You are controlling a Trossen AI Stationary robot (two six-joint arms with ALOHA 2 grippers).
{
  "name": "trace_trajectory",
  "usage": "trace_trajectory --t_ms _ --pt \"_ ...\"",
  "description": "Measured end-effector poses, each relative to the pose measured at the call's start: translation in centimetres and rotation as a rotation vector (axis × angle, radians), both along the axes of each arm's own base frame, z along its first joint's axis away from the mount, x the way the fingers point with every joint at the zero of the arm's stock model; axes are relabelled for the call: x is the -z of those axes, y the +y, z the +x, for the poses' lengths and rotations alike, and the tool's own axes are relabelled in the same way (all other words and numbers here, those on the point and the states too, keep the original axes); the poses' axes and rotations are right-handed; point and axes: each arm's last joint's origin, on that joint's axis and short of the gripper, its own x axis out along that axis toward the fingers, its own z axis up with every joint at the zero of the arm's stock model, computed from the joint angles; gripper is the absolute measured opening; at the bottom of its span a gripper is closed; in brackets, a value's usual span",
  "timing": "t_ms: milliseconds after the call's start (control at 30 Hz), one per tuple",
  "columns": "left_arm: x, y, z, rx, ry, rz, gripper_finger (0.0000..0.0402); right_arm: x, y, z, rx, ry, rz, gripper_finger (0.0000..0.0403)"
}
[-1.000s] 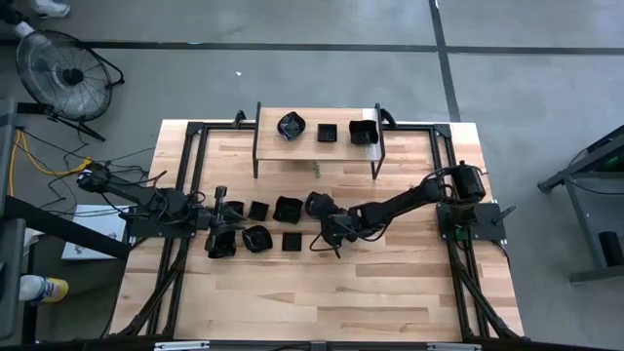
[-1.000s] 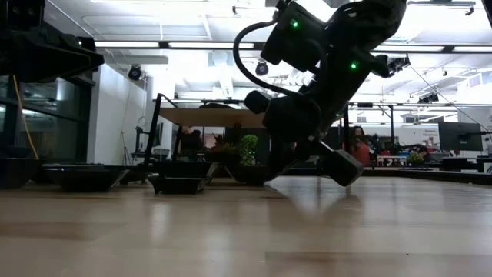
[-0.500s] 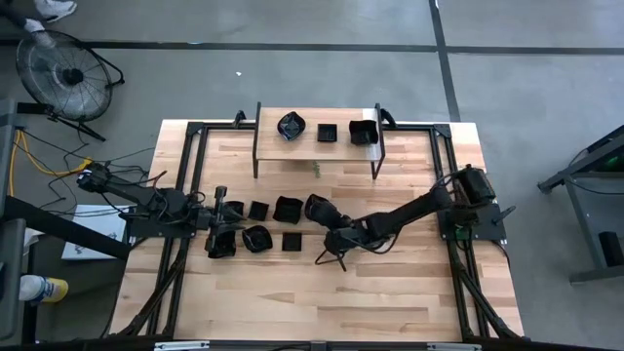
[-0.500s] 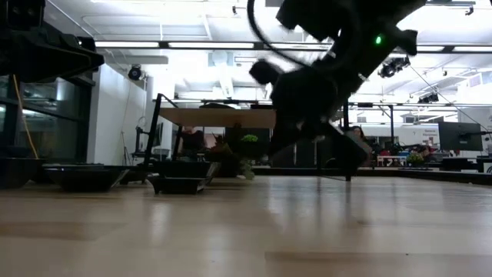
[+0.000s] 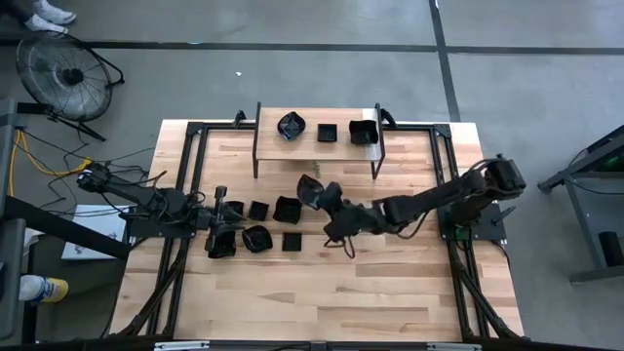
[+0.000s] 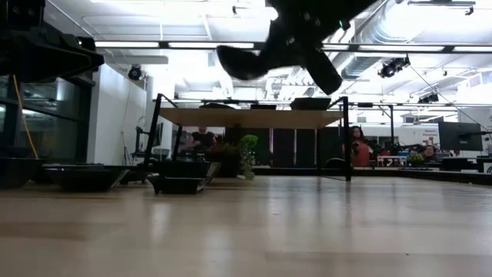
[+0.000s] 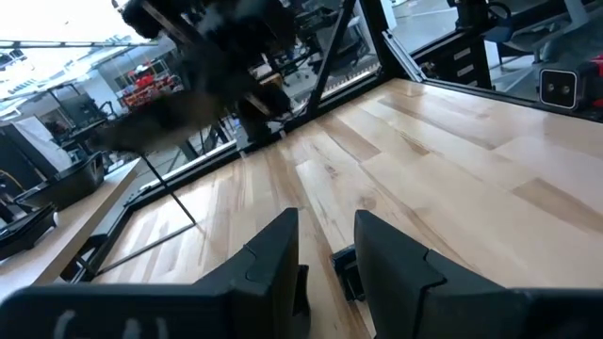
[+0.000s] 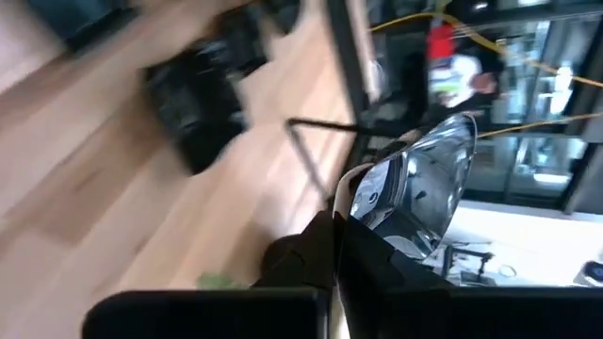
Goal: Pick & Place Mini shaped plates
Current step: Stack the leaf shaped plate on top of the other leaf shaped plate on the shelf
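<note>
Several small glossy black mini shaped plates lie flat on the wooden table, left of centre; the low view shows two of them. Three more plates sit on a raised wooden shelf at the far edge. My right gripper is shut on one plate and holds it in the air in front of the shelf. My left gripper rests at the table's left beside the cluster, its fingers open with nothing between them. My right gripper pinches the plate's raised rim between its two fingers. The fingers reach in from the table's right, slanting a little downward. The plate is lifted clear of the table and tilted, and its glossy hollow stands out beyond the fingertips.
The shelf stands on dark legs with room under it. A black metal frame runs round the table. Bare wood lies toward the near edge. A fan stands on the floor beyond the far left corner.
My right gripper has risen with the plate and tipped nearer to level, going a little toward the far edge and the shelf. The plate, low by the table a second ago, now hangs well clear of it. The other plates have stayed where they were.
</note>
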Motion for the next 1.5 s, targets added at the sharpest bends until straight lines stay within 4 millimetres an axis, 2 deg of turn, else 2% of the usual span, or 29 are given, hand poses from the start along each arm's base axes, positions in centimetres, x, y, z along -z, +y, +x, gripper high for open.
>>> trace_trajectory --t_ms 133,433,633,933,1100,1333,1500 --pt "0.0 0.0 0.0 0.0 -0.001 0.0 0.0103 -1.8 -1.1 0.1 -0.019 -0.099 0.016 0.0001" --pt "0.0 0.0 0.0 0.0 0.0 0.0 0.0103 -6.3 -3.8 1.7 -0.002 -0.2 0.056 0.0002" --pt "0.0 0.0 0.0 0.0 0.0 0.0 0.0103 -9.4 -6.3 2.1 0.028 -0.227 0.112 0.0001" --pt "0.0 0.0 0.0 0.0 0.0 0.0 0.0103 -12.8 -10.3 2.1 -0.035 -0.295 0.177 0.0001" --pt "0.0 0.0 0.0 0.0 0.0 0.0 0.0103 -13.3 -12.6 2.7 -0.059 -0.323 0.23 0.0001" --pt "0.0 0.0 0.0 0.0 0.0 0.0 0.0103 -12.0 -15.6 6.1 -0.006 -0.301 0.227 0.0001" --pt "0.0 0.0 0.0 0.0 0.0 0.0 0.0103 -10.9 -17.8 7.7 0.057 -0.258 0.235 0.0001"
